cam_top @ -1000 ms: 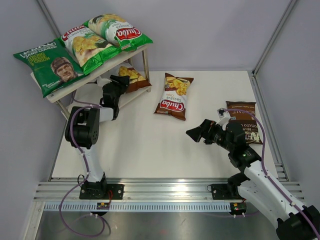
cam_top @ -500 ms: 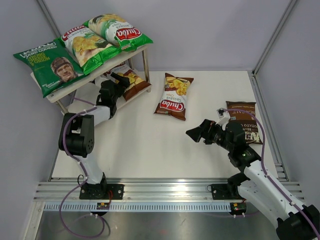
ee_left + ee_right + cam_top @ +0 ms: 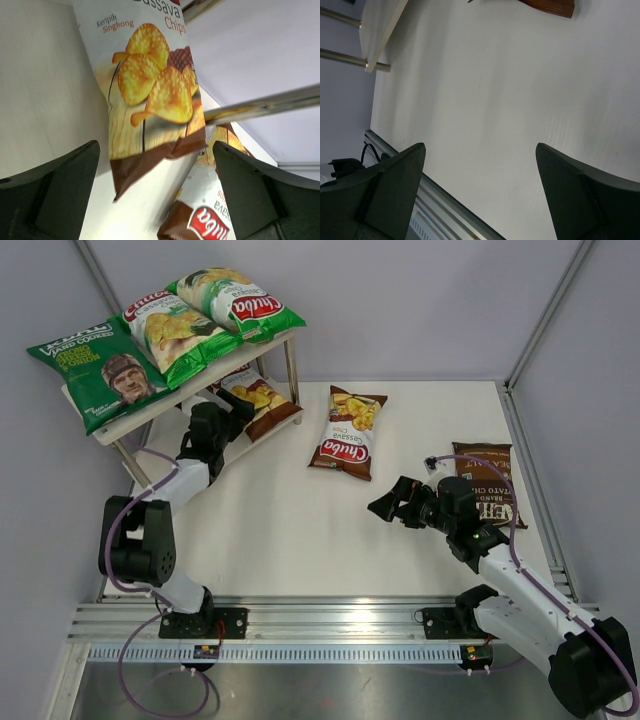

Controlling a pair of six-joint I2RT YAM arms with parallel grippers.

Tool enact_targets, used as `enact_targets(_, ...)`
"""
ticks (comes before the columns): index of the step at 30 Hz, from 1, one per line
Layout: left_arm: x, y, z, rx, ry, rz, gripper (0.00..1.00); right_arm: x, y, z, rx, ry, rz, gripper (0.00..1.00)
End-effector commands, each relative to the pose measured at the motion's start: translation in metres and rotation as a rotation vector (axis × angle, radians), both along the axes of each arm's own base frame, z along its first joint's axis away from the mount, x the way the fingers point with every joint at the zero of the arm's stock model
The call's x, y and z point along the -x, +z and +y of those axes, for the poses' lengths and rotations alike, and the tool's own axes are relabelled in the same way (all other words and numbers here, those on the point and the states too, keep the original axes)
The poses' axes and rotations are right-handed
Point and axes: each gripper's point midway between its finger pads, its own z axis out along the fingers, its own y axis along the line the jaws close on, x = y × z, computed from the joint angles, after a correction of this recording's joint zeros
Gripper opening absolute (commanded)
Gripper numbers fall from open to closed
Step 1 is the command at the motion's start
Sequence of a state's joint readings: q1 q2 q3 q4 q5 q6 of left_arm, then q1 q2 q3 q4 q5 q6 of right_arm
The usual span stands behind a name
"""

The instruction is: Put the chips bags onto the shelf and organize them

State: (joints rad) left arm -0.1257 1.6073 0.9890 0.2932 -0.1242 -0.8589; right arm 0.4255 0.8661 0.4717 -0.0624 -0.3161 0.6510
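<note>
Your left gripper (image 3: 155, 148) gapes wide, facing the brown chips bag (image 3: 150, 90) on the lower board of the shelf (image 3: 165, 403), far-left corner, long axis slanting toward the worktop's middle. Your right gripper (image 3: 385, 508) spreads wide too.

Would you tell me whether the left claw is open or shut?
Open: the left claw has its fingers wide apart, the brown Cassava Chips bag lying ungripped beyond them.
</note>
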Motion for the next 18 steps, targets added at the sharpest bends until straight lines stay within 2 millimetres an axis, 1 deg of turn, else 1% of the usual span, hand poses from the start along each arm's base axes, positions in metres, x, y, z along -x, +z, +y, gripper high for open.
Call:
enact_targets(1, 0.023, 0.035, -0.001, -0.043, -0.041, -0.065, 0.99, -0.023, 0.031, -0.005, -0.031, -0.101, -0.077, 1.00)
enact_targets(2, 0.027, 0.038, -0.004, -0.050, -0.065, -0.067, 0.99, -0.026, 0.034, -0.006, -0.033, -0.118, -0.081, 0.99)
enact_targets(3, 0.036, 0.049, -0.006, -0.053, -0.080, -0.081, 0.99, -0.027, 0.034, -0.007, -0.035, -0.135, -0.074, 0.99)
enact_targets(4, 0.042, 0.050, -0.009, -0.057, -0.101, -0.081, 0.99, -0.032, 0.034, -0.012, -0.029, -0.169, -0.074, 1.00)
enact_targets(6, 0.056, 0.052, -0.018, -0.061, -0.161, -0.075, 0.99, -0.039, 0.035, -0.013, -0.025, -0.200, -0.073, 1.00)
enact_targets(7, 0.064, 0.064, -0.025, -0.059, -0.196, -0.102, 0.99, -0.043, 0.036, -0.013, -0.024, -0.208, -0.079, 0.99)
enact_targets(8, 0.073, 0.065, -0.034, -0.068, -0.248, -0.106, 0.99, -0.048, 0.030, -0.013, -0.008, -0.218, -0.061, 0.99)
enact_targets(9, 0.082, 0.063, -0.043, -0.077, -0.284, -0.084, 0.99, -0.053, 0.030, -0.014, -0.004, -0.237, -0.067, 0.99)
enact_targets(10, 0.092, 0.072, -0.048, -0.087, -0.305, -0.097, 0.99, -0.061, 0.036, -0.012, -0.014, -0.242, -0.091, 0.99)
enact_targets(11, 0.100, 0.071, -0.055, -0.106, -0.349, -0.094, 0.99, -0.067, 0.031, -0.010, -0.005, -0.243, -0.077, 0.99)
enact_targets(12, 0.111, 0.066, -0.066, -0.112, -0.389, -0.069, 0.99, -0.070, 0.029, -0.009, 0.000, -0.245, -0.076, 0.99)
enact_targets(13, 0.118, 0.066, -0.071, -0.120, -0.403, -0.064, 0.99, -0.076, 0.023, -0.008, 0.010, -0.253, -0.061, 1.00)
enact_targets(14, 0.131, 0.066, -0.080, -0.143, -0.439, -0.061, 0.99, -0.079, 0.024, -0.007, 0.009, -0.251, -0.064, 0.99)
enact_targets(16, 0.145, 0.059, -0.085, -0.161, -0.454, -0.036, 0.99, -0.084, 0.019, -0.006, 0.009, -0.260, -0.058, 1.00)
enact_targets(17, 0.152, 0.062, -0.085, -0.170, -0.458, -0.047, 0.99, -0.086, 0.017, -0.007, 0.011, -0.267, -0.055, 0.99)
enact_targets(18, 0.161, 0.050, -0.087, -0.173, -0.474, -0.018, 0.99, -0.087, 0.017, -0.008, 0.008, -0.276, -0.054, 1.00)
